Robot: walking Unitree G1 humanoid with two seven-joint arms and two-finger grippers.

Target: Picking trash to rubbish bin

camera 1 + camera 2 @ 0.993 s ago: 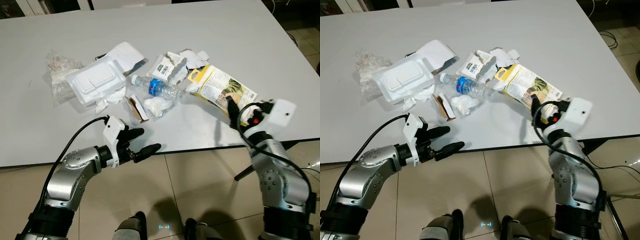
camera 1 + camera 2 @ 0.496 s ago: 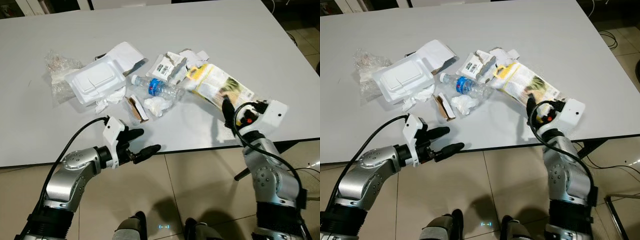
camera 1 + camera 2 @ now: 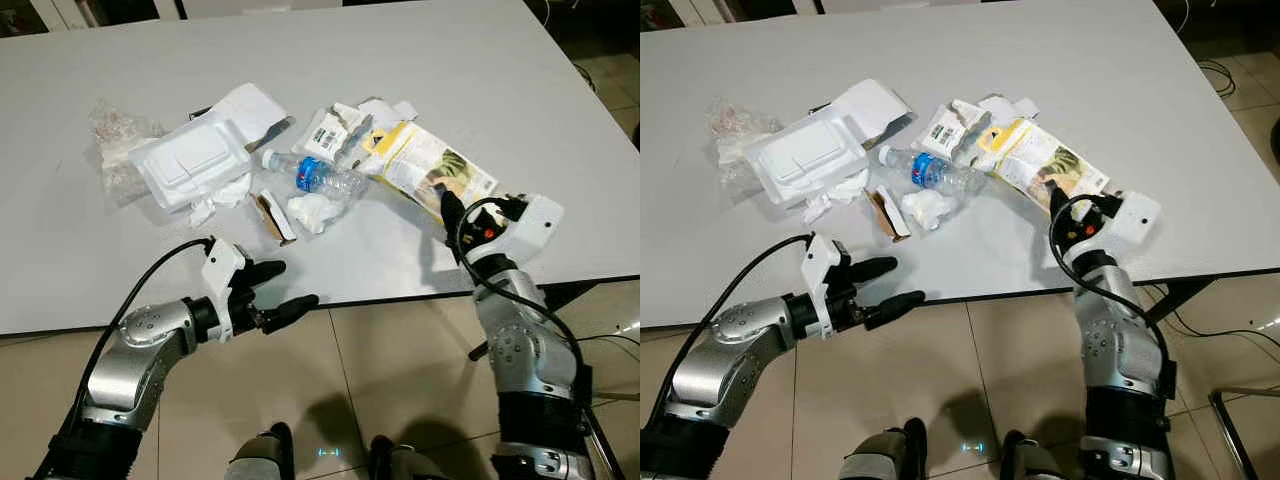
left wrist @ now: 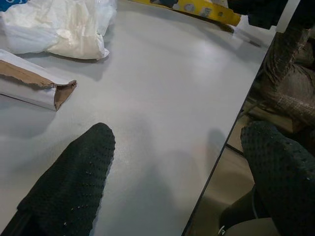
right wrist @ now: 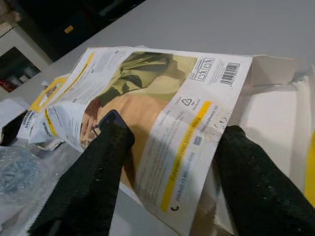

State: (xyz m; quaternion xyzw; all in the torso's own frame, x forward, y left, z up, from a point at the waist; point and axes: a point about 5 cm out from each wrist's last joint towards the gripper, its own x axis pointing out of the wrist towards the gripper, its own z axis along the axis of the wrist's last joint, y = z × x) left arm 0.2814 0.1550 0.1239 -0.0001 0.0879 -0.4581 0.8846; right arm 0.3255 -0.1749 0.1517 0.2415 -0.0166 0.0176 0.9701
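White counter (image 3: 480,90) carries a trash pile near its front edge, mid-width. Foam clamshell box (image 3: 190,163) at pile's left side, yellow printed bag (image 3: 425,168) at pile's right, toward front right corner, plastic bottle (image 3: 325,176) between them, crumpled tissue (image 3: 312,210) just in front of bottle. Right gripper (image 5: 167,162) at the bag's near end, jaws apart, straddling the bag edge, not yet clamped. Left gripper (image 3: 280,290) hangs at counter's front edge, jaws apart, holding nothing. To do it well: slide lower finger under bag edge, close firmly on flat panel, lift clear without dragging bottle. No bin seen
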